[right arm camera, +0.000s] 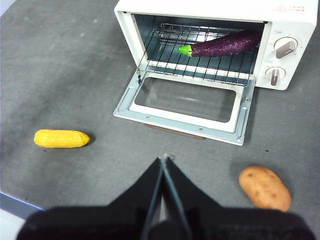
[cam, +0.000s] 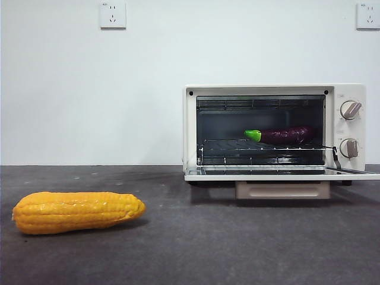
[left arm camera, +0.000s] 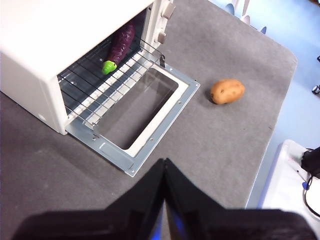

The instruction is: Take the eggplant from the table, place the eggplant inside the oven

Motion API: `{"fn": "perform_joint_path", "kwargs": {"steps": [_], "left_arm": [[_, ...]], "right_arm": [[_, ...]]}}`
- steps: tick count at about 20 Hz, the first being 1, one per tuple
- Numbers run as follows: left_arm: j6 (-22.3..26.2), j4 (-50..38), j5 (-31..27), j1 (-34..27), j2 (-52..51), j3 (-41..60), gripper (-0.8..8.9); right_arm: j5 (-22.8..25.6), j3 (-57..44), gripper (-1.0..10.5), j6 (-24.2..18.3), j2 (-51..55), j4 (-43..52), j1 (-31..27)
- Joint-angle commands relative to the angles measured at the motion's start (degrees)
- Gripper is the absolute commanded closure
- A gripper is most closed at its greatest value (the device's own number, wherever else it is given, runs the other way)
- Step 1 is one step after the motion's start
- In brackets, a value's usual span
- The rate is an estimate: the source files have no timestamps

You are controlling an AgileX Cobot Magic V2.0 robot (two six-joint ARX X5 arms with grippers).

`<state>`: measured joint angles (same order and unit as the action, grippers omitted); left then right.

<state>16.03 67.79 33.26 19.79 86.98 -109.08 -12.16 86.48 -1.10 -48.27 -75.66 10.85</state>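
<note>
The dark-purple eggplant [cam: 284,135] [left arm camera: 120,44] [right arm camera: 225,44] lies on the wire rack inside the cream-white oven [cam: 353,127] [left arm camera: 30,55] [right arm camera: 292,27], its green stem end toward the oven's left side. The oven door [cam: 279,174] [left arm camera: 112,147] [right arm camera: 180,122] hangs open, flat over the table [cam: 190,249]. My left gripper [left arm camera: 164,165] hovers shut above the table, well back from the open door. The right gripper [right arm camera: 164,162] is likewise shut, high in front of the oven. Neither holds anything.
A yellow corn cob [cam: 77,211] [right arm camera: 61,138] lies on the table to the left of the oven. A brown potato [left arm camera: 227,91] [right arm camera: 265,188] rests in front of the oven's right side, near the table's edge [left arm camera: 280,115].
</note>
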Motion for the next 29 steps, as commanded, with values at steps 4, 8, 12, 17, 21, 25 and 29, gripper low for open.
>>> {"fn": "perform_joint_path", "kwargs": {"steps": [4, 8, 12, 17, 21, 25, 29], "left_arm": [[0.7, -2.0, 0.2, 0.1, 1.2, 0.4, 8.19], [0.7, -3.1, 0.2, 0.1, 4.0, 0.6, 8.19], [0.7, -3.5, 0.7, 0.2, 11.3, 0.8, 8.19], [0.6, -5.7, 4.2, -0.2, 22.3, 0.8, 8.2], [0.7, -7.4, 7.5, -1.0, 29.3, 1.2, 8.19], [0.3, -12.2, 7.7, -2.8, 31.2, 6.0, 8.19], [-3.8, -22.7, 12.2, -4.9, 31.2, 18.2, 8.19]], "right_arm": [[-0.1, 0.0, 9.6, -0.7, 0.2, -1.1, 0.1], [-0.5, 0.0, 9.6, -0.7, 0.2, -1.2, 0.1], [-0.5, 0.0, 9.6, -0.9, 0.2, -1.6, 0.1], [-0.5, 0.0, 9.6, -1.1, 0.3, -2.9, 0.1], [-0.4, 0.0, 9.6, -1.1, 0.5, -3.0, 0.1], [-0.4, 0.0, 9.6, -1.1, 0.5, -3.0, 0.1], [-0.4, 0.0, 9.6, -1.1, 0.5, -2.9, 0.1]]}}
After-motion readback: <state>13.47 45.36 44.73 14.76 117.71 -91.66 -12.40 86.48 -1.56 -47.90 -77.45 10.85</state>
